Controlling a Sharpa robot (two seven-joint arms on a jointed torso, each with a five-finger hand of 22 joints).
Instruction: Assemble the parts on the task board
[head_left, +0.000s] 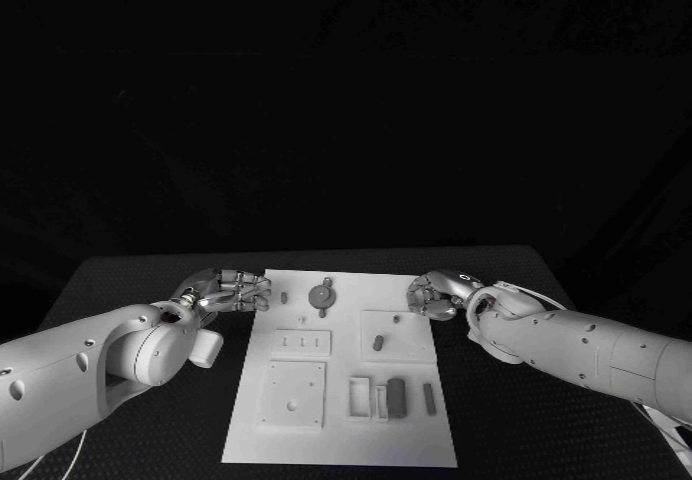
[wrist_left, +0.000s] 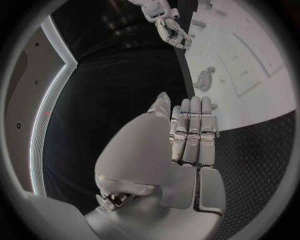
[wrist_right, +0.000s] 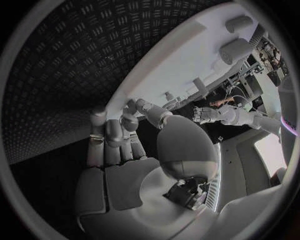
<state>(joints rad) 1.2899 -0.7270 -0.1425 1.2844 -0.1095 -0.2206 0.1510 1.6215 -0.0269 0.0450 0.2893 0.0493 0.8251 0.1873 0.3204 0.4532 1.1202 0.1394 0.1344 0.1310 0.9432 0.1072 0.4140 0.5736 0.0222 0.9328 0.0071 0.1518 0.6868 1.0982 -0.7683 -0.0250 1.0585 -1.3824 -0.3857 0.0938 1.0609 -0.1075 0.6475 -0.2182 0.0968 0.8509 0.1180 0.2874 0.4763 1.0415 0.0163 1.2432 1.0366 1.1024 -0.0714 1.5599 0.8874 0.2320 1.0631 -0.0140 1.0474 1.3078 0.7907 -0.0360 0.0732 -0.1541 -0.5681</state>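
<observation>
Black table (head_left: 130, 275) bearing white task board (head_left: 346, 415) at centre; grey parts (head_left: 320, 296) scattered upon it. Left hand (head_left: 231, 291) at nine o'clock edge, right hand (head_left: 437, 294) at three o'clock, both curled, holding nothing.

Dim scene, black surroundings, wrist views fisheye-bent at edges

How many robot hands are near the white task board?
2. The left hand is at the far left edge of the task board; the right hand is over its far right corner. Both hold nothing.
</observation>
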